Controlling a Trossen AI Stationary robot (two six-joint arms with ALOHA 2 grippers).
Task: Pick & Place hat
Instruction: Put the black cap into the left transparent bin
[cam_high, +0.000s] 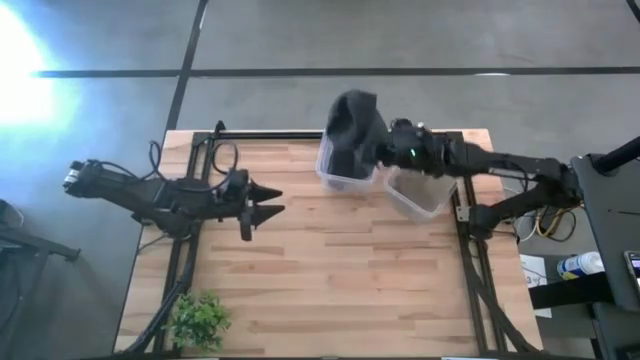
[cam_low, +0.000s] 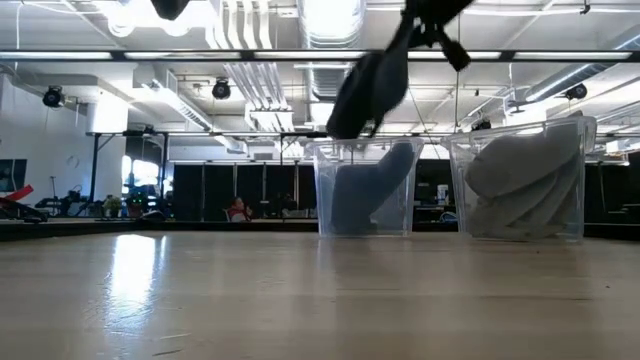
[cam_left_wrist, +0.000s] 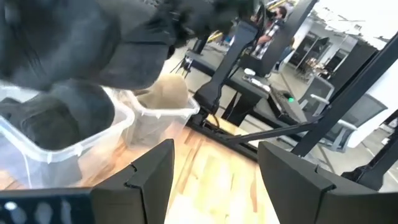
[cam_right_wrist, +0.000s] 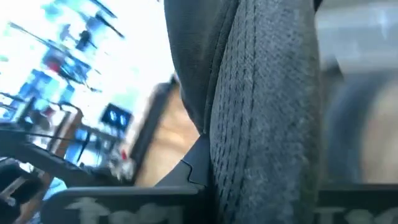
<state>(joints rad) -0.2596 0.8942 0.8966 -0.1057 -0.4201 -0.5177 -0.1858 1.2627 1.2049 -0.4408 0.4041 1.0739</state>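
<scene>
The left arm is held high over the table's (cam_high: 330, 250) left side, its left gripper (cam_high: 272, 200) pointing right with fingers spread and empty. The right arm reaches leftward along the far edge, its right gripper (cam_high: 385, 148) clenched on the dark hat (cam_high: 352, 125), which hangs above the left bin (cam_high: 345, 172). The right bin (cam_high: 420, 192), just beside it, holds pale hats (cam_low: 520, 185).

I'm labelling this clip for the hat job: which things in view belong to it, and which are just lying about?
Part of the job:
- dark hat, held up by the right gripper above the bins
- left clear bin, dark hats inside
- right clear bin, light hats inside

Just lying about:
- small green plant at the table's near-left corner
- left gripper, open, waiting over the table
</scene>
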